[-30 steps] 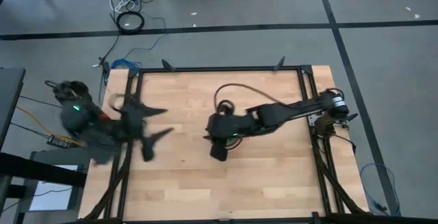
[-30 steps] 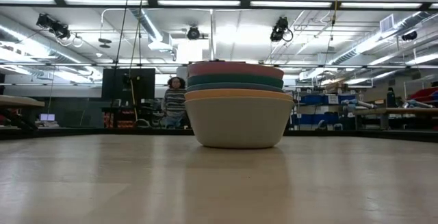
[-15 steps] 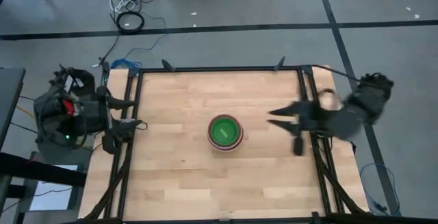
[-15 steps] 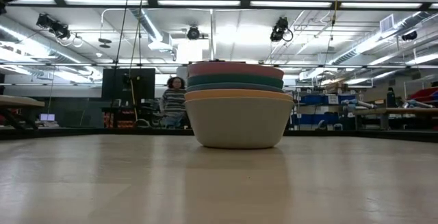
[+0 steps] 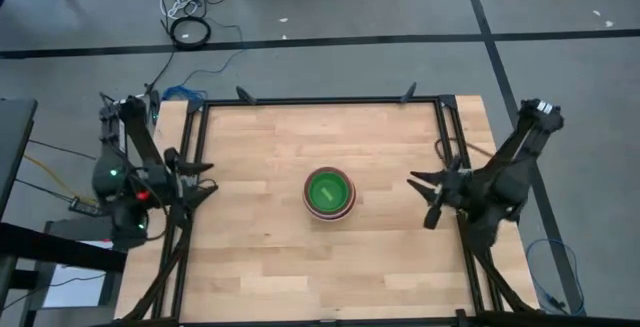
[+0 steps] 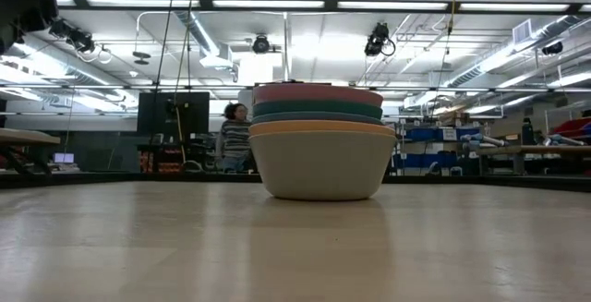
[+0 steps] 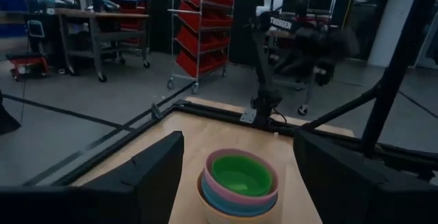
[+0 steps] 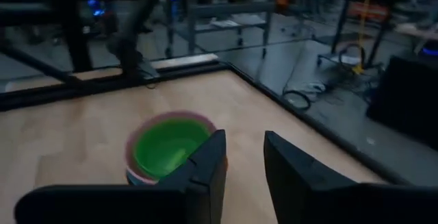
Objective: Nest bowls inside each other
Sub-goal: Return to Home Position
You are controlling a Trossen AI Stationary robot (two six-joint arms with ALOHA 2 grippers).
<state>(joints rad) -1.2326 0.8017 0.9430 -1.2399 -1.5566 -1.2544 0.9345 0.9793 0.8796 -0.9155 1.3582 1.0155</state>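
The bowls stand nested in one stack (image 5: 328, 193) at the table's middle, the grey-white bottom bowl (image 6: 321, 168) resting on the wood. Orange, blue, teal and pink rims show above it. A lime green bowl (image 7: 241, 175) lies innermost on top. My left gripper (image 5: 203, 179) is open at the table's left edge, pointing at the stack from well away. My right gripper (image 5: 424, 197) stands at the table's right edge, also facing the stack. Its fingers (image 8: 207, 166) are a narrow gap apart with nothing between them.
Bare wood lies all around the stack. A black frame rail (image 5: 320, 100) runs along the table's far edge and down both sides. In the low view a person (image 6: 235, 136) sits in the room far behind the table.
My right gripper has left the spot over the stack and swung back to the table's right edge, uncovering the green top bowl. My left gripper has drawn back from the table's left part to its left edge and sunk. The stack has not moved.
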